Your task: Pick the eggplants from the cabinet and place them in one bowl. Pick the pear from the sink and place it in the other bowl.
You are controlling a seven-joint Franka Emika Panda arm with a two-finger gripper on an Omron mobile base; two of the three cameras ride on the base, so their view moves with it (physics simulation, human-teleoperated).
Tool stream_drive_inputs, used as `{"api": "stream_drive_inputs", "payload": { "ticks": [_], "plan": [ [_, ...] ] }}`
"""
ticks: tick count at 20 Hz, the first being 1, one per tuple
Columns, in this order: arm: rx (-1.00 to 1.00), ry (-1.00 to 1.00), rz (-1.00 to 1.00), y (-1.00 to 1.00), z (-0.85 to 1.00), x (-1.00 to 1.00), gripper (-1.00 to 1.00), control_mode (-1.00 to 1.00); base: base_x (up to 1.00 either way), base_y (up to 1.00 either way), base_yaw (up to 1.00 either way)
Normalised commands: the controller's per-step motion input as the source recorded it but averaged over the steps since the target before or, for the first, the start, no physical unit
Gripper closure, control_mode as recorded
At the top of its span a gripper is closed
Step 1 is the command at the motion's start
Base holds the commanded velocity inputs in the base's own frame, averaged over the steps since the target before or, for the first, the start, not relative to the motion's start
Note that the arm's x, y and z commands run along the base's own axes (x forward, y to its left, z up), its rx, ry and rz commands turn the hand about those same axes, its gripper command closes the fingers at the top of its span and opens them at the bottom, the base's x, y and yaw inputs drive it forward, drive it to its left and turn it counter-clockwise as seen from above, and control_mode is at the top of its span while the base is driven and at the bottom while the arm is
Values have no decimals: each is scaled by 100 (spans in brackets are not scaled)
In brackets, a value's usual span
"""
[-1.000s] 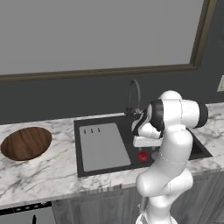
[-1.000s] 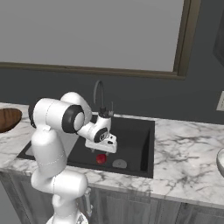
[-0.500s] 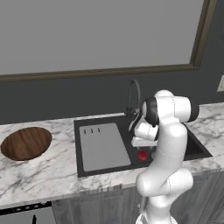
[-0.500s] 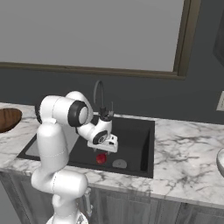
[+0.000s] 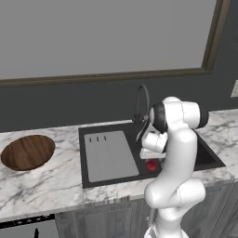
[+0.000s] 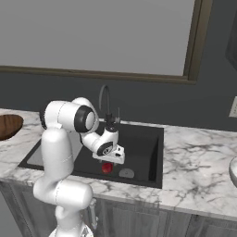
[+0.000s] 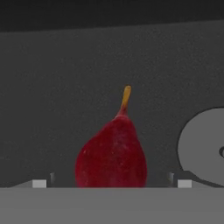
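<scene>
A marble-patterned kitchen counter [image 5: 56,181] runs below a dark wall and a large framed grey panel, with a black sink [image 5: 116,131] set into it. The sink has a grey ribbed drainboard [image 5: 109,155] on its left part and a dark arched faucet [image 5: 142,100] at its back edge. A red pear [image 7: 111,157] lies on the basin floor near the sink's front edge, just beside the round grey drain [image 6: 126,173]. The gripper [image 6: 108,163] hangs directly over the pear, very close to it. In the hand view its two fingertips [image 7: 39,183] stand spread apart, one on each side of the fruit, not pressing on it. A dark brown wooden bowl [image 5: 29,152] sits at the counter's left end, well apart from the sink.
</scene>
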Motion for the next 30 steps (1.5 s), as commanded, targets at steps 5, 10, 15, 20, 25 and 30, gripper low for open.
{"api": "stream_drive_inputs", "payload": {
  "ticks": [5, 10, 15, 20, 25, 30],
  "plan": [
    [0, 0, 0, 0, -7, -1, -100, -100, 0, 0, 0],
    [0, 0, 0, 0, 0, -1, -100, -100, 0, 0, 0],
    [0, 0, 0, 0, -9, 0, -100, -100, 0, 0, 0],
    [0, 2, 0, 0, -24, -5, -100, -100, 0, 0, 0],
    [0, 0, 0, 0, -27, 0, -100, -100, 0, 0, 0],
    [0, 0, 0, 0, 0, 0, -100, -100, 0, 0, 0]
  ]
}}
